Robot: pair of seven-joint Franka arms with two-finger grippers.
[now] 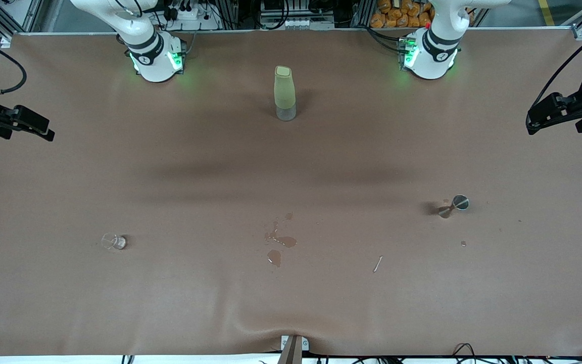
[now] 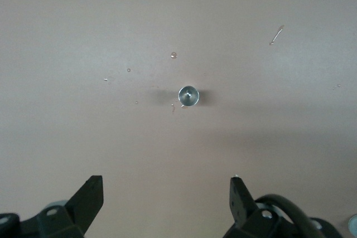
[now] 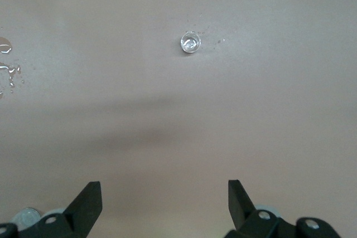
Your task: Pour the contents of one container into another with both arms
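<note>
A tall pale green bottle [image 1: 285, 93] with a clear base stands upright between the two arm bases. A small clear glass [image 1: 113, 241] [image 3: 191, 43] sits toward the right arm's end, nearer the front camera. A small metal cup [image 1: 456, 205] [image 2: 189, 96] stands toward the left arm's end. My right gripper [image 1: 42, 131] [image 3: 165, 196] hangs open and holds nothing, high over the right arm's end of the table. Over the left arm's end, my left gripper [image 1: 534, 124] [image 2: 165, 193] is likewise open with nothing in it. Both are well apart from every container.
Wet puddles [image 1: 281, 243] [image 3: 6, 71] mark the brown table cover [image 1: 291, 303] near its middle, nearer the front camera than the bottle. A thin streak of liquid lies between the puddles and the metal cup. Small droplets [image 1: 463, 243] dot the cover near the cup.
</note>
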